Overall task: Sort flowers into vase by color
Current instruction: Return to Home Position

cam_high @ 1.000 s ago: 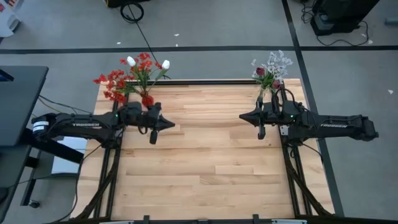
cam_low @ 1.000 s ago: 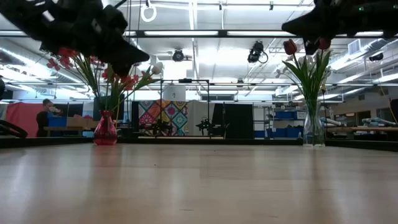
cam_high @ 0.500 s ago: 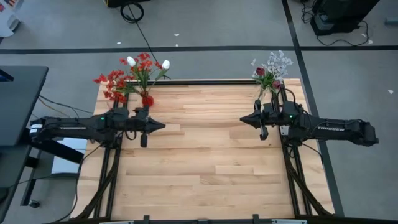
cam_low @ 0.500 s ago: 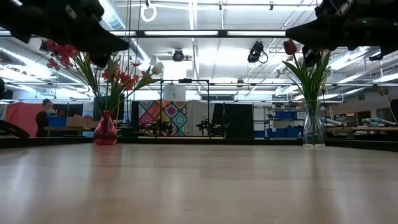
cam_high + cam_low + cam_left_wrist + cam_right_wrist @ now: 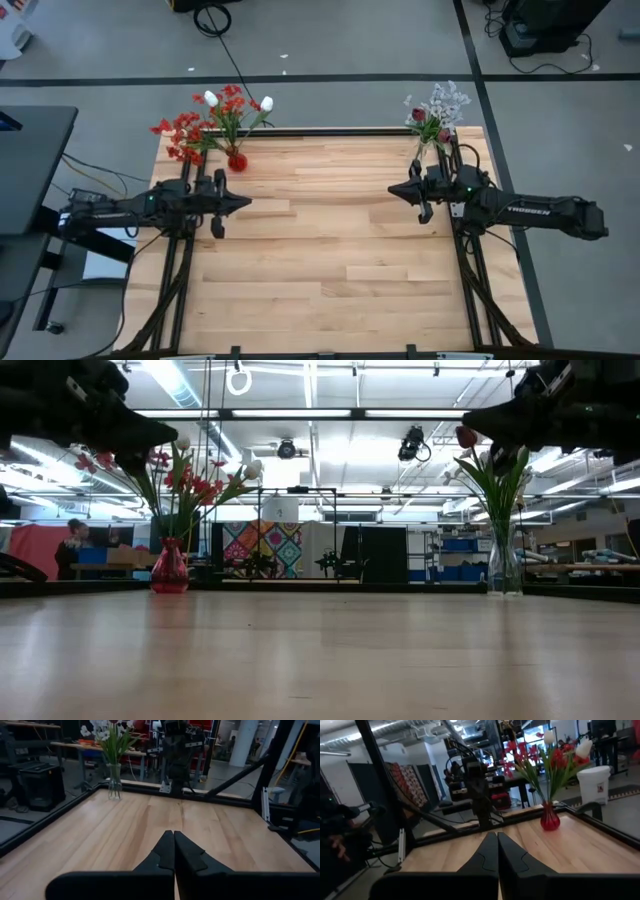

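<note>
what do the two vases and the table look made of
Red vase: probably glossy tinted glass, judging by its shine, maybe plastic. Clear vase: glass or clear plastic, since stems show through it. Table: pale wood planks with visible grain and joints, smooth finish.

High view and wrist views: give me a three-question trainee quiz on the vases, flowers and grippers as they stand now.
1. True or false: the left gripper and the right gripper are both shut and empty.
2. Fill in: the clear vase stands on the ___ arm's side.
3. The white tulips stand in: A the red vase; B the clear vase; C neither.
Key: 1 true; 2 right; 3 A.
</note>
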`<action>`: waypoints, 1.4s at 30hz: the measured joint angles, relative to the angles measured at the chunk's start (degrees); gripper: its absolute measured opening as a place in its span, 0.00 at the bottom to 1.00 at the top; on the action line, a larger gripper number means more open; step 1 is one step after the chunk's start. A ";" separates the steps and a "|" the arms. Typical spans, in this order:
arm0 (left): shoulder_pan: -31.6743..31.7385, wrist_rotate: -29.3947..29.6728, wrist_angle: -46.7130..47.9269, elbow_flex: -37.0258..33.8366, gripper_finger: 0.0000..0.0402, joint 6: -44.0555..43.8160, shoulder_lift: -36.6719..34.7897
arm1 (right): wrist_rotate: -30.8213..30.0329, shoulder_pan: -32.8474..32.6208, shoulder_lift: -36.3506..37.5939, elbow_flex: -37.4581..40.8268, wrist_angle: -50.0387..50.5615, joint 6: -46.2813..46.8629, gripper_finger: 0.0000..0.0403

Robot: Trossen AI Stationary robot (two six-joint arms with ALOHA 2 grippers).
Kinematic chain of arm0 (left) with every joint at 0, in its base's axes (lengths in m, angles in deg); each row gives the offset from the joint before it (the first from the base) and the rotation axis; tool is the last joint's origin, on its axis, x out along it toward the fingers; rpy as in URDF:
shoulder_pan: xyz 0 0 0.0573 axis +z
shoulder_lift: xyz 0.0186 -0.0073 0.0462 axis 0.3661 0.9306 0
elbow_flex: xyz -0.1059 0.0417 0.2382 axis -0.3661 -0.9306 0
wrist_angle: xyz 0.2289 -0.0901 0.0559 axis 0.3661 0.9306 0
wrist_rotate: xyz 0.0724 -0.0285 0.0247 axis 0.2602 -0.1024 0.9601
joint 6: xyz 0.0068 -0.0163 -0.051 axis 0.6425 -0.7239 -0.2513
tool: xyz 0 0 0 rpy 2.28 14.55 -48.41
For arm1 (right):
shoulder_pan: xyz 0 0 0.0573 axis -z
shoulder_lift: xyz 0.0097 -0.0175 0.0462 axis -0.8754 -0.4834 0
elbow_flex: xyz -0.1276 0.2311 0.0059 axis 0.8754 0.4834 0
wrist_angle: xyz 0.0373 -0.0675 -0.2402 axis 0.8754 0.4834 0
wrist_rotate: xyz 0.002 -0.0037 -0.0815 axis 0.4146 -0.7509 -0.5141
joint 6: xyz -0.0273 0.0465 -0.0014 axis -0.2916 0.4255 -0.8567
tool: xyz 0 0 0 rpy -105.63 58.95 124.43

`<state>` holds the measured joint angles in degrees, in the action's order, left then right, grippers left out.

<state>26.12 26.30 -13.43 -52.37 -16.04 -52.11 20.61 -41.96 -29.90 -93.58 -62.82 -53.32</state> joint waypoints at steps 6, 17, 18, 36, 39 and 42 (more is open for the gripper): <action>-0.96 0.14 6.59 -0.33 0.00 -0.34 -7.66 | -0.14 0.00 1.70 1.99 -0.48 0.07 0.00; -2.53 2.03 10.04 -0.33 0.00 -0.12 -10.53 | -1.19 0.03 2.47 7.27 -4.58 2.16 0.00; -2.77 2.03 10.04 -0.33 0.00 0.95 -10.54 | -1.17 0.17 2.49 7.71 -5.26 2.16 0.00; -3.04 3.65 3.67 -0.33 0.00 0.13 -8.15 | 6.17 3.76 2.49 8.53 -6.90 3.72 0.00; -3.04 3.63 0.05 -2.12 0.00 1.14 -6.95 | 6.38 3.80 2.49 8.53 -6.89 3.63 0.00; -3.04 3.00 -8.98 -8.14 0.00 -0.52 -6.68 | 6.42 3.96 2.47 8.53 -6.88 3.43 0.00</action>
<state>23.08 29.29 -22.41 -60.50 -16.56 -58.79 27.03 -38.00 -27.43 -85.04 -69.70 -49.88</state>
